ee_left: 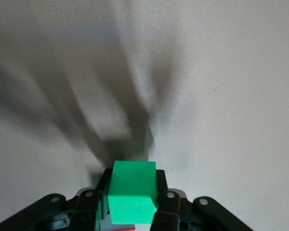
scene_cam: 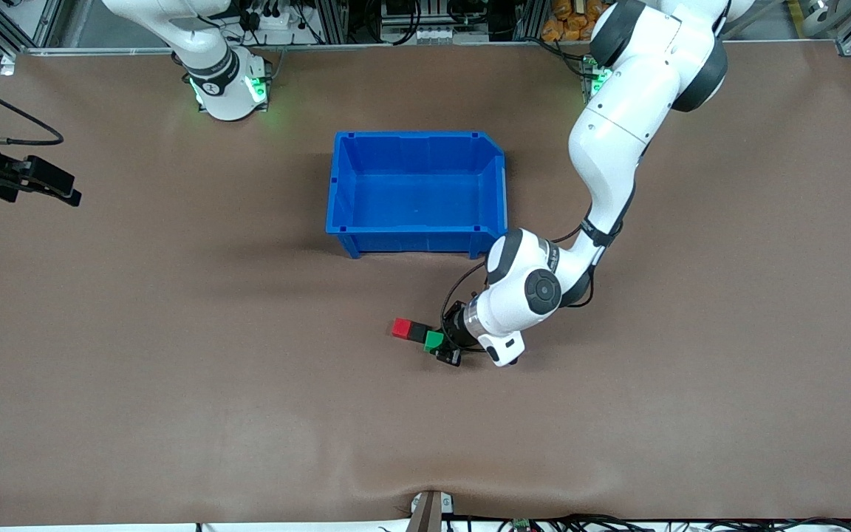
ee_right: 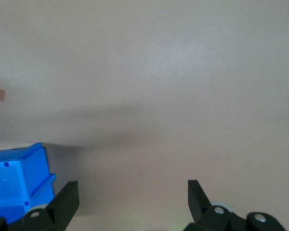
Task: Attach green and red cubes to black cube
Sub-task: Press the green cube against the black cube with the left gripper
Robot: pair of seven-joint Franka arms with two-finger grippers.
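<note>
**Spotter:** What are your jaws doing?

**Me:** The left gripper (scene_cam: 446, 347) is clamped on the green cube (scene_cam: 433, 340), held against the black cube (scene_cam: 417, 332), I judge so it can snap on. The red cube (scene_cam: 401, 327) already touches the black one. They sit mid-tabletop, nearer the front edge than the blue bin (scene_cam: 344, 185).

**Spotter:** And the right?

**Me:** The right gripper (ee_right: 132, 202) waits near the tabletop's edge at the right arm's end, jaws apart.

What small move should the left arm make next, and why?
Probably ease the green cube sideways against the black cube. The left gripper is shut on it low over the table, the red cube already sits against the black one, and the right gripper waits open.
</note>
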